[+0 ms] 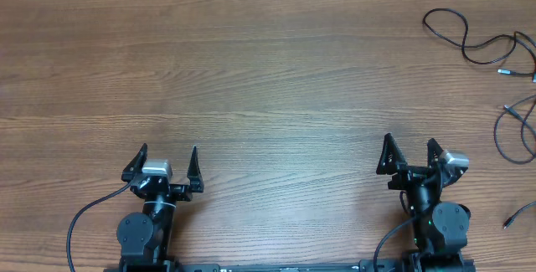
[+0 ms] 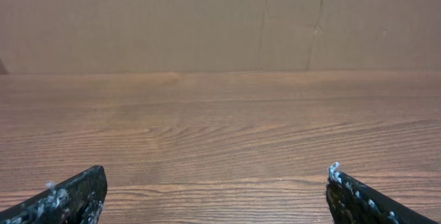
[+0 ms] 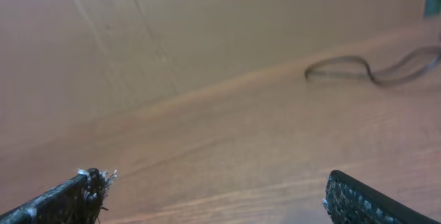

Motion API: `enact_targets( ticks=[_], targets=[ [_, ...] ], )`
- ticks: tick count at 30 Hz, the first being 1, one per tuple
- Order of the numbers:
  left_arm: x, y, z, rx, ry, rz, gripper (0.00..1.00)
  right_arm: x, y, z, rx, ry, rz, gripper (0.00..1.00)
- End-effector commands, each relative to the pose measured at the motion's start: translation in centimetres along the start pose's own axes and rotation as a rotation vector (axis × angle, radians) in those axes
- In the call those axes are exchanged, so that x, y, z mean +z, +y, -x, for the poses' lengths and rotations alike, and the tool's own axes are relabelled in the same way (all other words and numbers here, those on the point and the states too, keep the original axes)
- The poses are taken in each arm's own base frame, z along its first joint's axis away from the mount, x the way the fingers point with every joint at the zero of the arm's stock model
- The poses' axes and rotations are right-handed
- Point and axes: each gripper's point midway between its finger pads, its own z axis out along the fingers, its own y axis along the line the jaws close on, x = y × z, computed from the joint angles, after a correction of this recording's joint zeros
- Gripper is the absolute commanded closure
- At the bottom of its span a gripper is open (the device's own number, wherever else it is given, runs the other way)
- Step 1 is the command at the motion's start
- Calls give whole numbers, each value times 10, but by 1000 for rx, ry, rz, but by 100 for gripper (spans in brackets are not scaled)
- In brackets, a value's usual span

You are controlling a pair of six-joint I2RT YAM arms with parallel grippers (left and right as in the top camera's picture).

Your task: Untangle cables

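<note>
We find the cables (image 1: 466, 48) strewn down the far right side, ahead and right of our right pincer (image 1: 409, 143), the nearer one; it and the left pincer (image 1: 168, 150) both gape empty.

text: none readable | labels: none | brands: none | numbers: none | signs: none

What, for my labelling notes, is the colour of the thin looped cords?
Black thin cables, clearest in the overhead view.
</note>
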Motion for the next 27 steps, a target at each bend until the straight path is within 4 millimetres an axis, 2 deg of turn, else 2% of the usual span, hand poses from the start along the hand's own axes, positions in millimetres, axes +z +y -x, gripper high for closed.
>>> enact_targets(
  ticks=[1,9,20,27],
  targets=[
    [0,3,0,0,-4,16,0,-4,12,9,-103,-52,66,0],
    [0,3,0,0,-4,16,0,-4,13,4,-176,-30,71,0],
    [0,3,0,0,-4,16,0,-4,17,2,-381,-32,98,0],
    [0,3,0,0,-4,16,0,-4,18,1,-393,-32,102,0]
  ],
)
